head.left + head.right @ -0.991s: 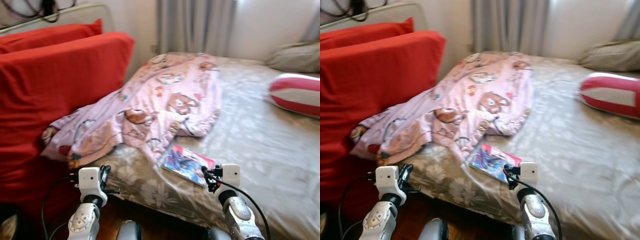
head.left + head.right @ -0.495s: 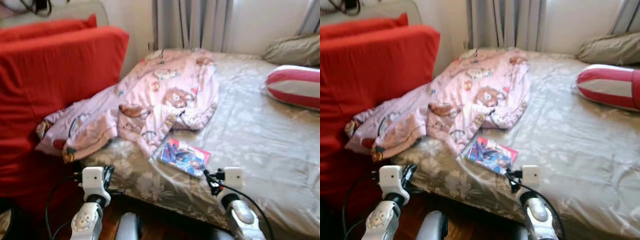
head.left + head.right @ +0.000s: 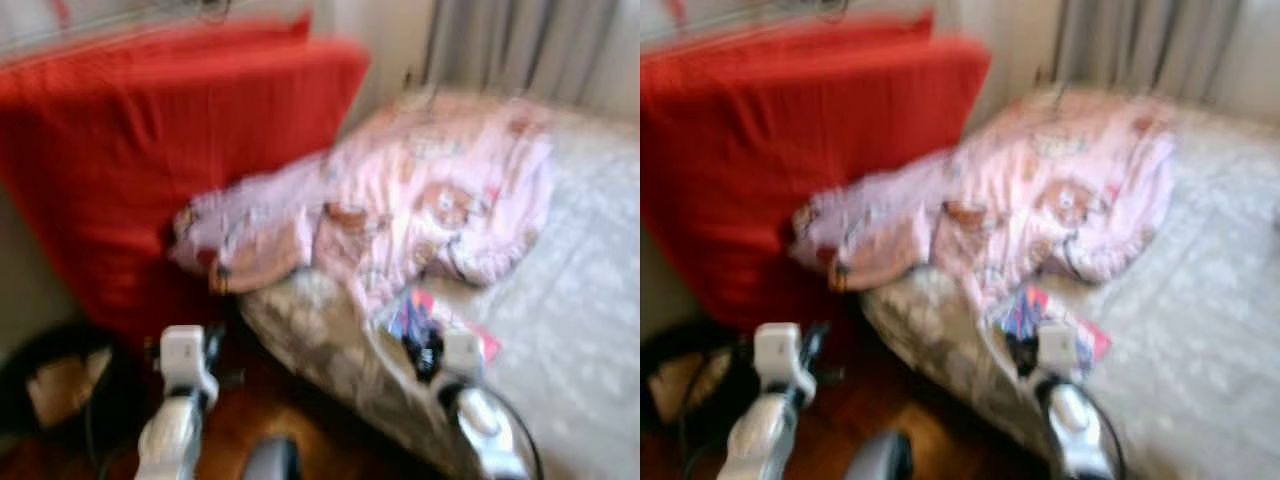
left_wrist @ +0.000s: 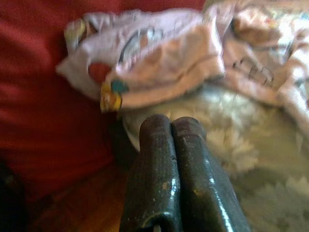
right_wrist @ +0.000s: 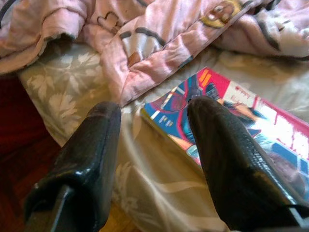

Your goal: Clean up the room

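The eye views are blurred. A pink blanket with cartoon prints (image 3: 430, 205) lies crumpled on the bed, one end draped against the red cushions. A colourful magazine (image 5: 227, 116) lies flat on the floral sheet just below the blanket's edge, near the bed's front corner. My right gripper (image 5: 154, 113) hovers open close over the magazine's near corner, one finger above its cover. My left gripper (image 4: 172, 133) is shut with nothing in it and points at the blanket's hanging end by the bed corner. Both arms are raised low in front of me (image 3: 190, 360).
Big red cushions (image 3: 150, 140) stand left of the bed. The grey floral sheet (image 3: 580, 290) stretches to the right. Grey curtains (image 3: 520, 45) hang behind. A dark object (image 3: 55, 380) sits on the wooden floor (image 3: 240, 425) at lower left.
The whole picture has swung right and blurred, so the camera has turned. The striped pillow has left the view. Both arms hold the same pose.
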`<state>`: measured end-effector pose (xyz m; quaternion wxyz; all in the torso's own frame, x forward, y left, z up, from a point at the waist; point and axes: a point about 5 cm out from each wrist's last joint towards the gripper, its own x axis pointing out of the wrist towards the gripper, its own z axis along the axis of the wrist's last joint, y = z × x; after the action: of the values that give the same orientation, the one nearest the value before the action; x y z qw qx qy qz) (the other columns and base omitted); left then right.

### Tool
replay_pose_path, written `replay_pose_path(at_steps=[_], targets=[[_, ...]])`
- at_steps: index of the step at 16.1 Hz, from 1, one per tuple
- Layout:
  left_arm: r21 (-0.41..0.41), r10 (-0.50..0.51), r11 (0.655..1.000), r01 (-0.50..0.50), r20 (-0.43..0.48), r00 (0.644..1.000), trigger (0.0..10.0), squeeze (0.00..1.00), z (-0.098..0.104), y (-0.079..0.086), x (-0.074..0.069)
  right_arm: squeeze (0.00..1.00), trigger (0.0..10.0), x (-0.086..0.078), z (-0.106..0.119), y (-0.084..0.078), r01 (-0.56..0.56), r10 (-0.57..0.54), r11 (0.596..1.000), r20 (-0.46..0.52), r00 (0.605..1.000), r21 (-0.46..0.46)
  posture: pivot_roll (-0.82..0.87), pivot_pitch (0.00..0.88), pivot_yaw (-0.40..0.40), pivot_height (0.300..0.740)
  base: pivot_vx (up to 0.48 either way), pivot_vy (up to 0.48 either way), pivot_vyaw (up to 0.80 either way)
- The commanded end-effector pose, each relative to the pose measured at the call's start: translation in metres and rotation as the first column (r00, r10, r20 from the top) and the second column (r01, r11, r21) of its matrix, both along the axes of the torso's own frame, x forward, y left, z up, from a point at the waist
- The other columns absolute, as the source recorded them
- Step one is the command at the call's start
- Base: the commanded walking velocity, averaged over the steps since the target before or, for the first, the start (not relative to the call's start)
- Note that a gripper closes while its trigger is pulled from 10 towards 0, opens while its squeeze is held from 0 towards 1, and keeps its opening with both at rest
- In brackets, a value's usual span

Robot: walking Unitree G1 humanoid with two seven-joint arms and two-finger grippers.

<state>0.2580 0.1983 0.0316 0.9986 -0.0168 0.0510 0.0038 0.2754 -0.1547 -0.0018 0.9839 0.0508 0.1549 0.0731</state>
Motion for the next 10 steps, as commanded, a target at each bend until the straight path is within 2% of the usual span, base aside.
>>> replay_pose_path(at_steps=[1,10], targets=[[0.000,-0.006,1.000,0.006,0.004,1.000,10.0,0.00,0.0025,-0.0010,0.0028,0.00,10.0,0.0000,-0.0004,-0.0029,0.016,-0.016,1.000,-0.003,1.000,0.003,0.05,0.000,0.034,0.609,0.000,0.000,0.00],[-0.021,-0.050,0.999,0.050,0.006,0.999,10.0,0.00,0.0031,-0.0081,0.0047,0.00,10.0,-0.0002,-0.0024,-0.0114,0.103,-0.103,0.994,-0.017,0.995,-0.022,0.05,0.000,0.034,0.609,0.000,0.000,0.00]])
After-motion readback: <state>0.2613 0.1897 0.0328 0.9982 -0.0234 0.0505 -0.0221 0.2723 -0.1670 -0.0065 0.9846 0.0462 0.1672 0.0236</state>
